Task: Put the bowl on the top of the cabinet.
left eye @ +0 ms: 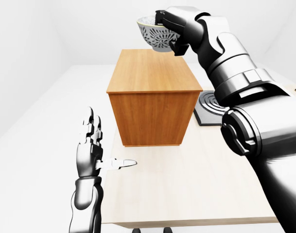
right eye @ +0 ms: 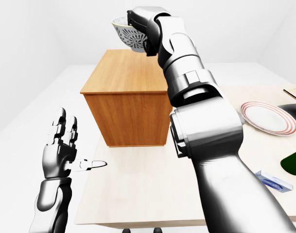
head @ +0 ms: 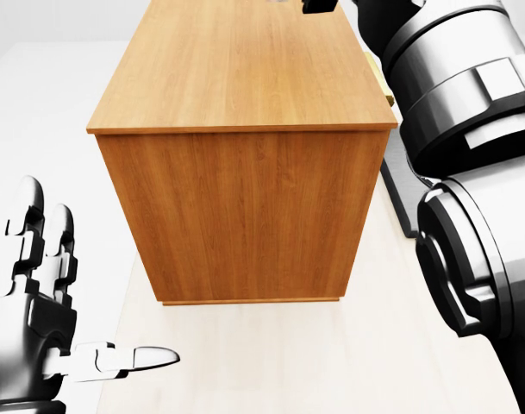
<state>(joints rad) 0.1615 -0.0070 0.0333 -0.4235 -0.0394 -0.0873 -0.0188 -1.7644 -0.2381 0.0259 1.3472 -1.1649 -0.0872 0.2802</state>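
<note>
Patterned white and dark, the bowl (left eye: 154, 35) hangs in the air above the far end of the cabinet (left eye: 152, 99), clear of its top, gripped at the rim by the right hand (left eye: 173, 30), whose dark fingers close over its right side. The right arm reaches up and away from the lower right of both eye views and fills much of them; in the head view it covers the right edge. The cabinet is plain orange-brown wood and stands on a pale table (left eye: 196, 184), its top bare. To its right in the left-eye view a grey burner plate (left eye: 208, 104) with ring grooves shows partly behind the arm. The left hand (left eye: 92, 153) is held up at the table's left edge, palm toward the cabinet, fingers spread straight and thumb pointing right, holding nothing. In the right-eye view a red-rimmed plate (right eye: 267, 118), a small blue-and-white box (right eye: 273, 180) and a dark green thing (right eye: 294, 161) lie on the table at the right.
</note>
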